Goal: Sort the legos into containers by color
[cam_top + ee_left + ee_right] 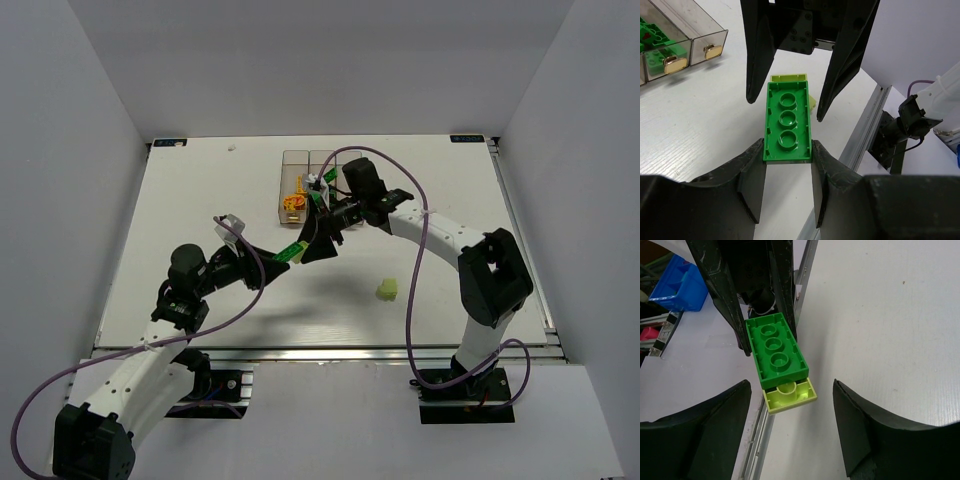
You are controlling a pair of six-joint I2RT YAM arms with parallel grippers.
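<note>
Left wrist: brick (787,122) seemingly snug between jaws

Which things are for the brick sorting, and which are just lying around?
For the job: green brick, pale brick stuck to it, loose pale brick, clear containers, orange bricks.
Just lying about: blue bin, purple cable.

Bright, even light comes from above. Soft gray shadows sit on the white counter (200,180) under the arms (440,230). The green lego (787,120) shines a little (wrist pictures look sharp).
</note>
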